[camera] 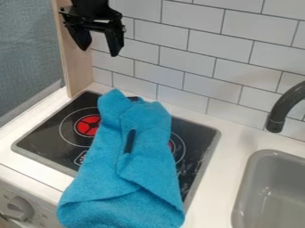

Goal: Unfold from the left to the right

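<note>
above the stove (44, 142), toward its back left corner, the gripper (99, 51) hangs with its jaws wide apart. the blue cloth (95, 173) lies folded lengthwise across the stove, its near end past the stove's front edge. right of the stove are the sink (253, 178) and tap (286, 107).

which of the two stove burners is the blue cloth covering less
The burner farther from the sink: its red centre shows almost whole, while the cloth hides most of the burner nearer the sink.
</note>
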`<state>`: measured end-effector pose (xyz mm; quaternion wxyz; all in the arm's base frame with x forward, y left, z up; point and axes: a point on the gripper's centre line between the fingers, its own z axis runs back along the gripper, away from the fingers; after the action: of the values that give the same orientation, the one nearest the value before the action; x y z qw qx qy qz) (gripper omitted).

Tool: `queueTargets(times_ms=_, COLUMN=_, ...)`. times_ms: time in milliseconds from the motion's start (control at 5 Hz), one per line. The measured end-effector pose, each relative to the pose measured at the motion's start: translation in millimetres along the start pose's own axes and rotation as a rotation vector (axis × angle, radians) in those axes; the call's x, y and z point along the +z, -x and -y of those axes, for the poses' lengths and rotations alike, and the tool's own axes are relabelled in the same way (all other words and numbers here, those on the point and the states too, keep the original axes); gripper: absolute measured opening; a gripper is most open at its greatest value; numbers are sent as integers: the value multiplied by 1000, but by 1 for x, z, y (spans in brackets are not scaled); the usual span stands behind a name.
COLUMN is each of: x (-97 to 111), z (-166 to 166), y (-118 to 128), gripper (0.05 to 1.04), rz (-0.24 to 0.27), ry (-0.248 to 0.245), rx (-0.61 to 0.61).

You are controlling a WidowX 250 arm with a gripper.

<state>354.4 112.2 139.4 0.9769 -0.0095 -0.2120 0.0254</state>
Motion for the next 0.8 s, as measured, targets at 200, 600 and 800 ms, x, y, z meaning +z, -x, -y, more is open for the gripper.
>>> queueTargets(times_ms=200, x=-9, z=3, y=10, gripper=999, rz=-41, ry=1, rx=6)
queueTargets(times_ms=600, x=-2, z=21, y=44, gripper=999, rz=-68, ry=-80, rx=73)
queueTargets(times_ms=800, x=2, z=31, y=66, gripper=999, rz=-61, ry=-86, rx=109)
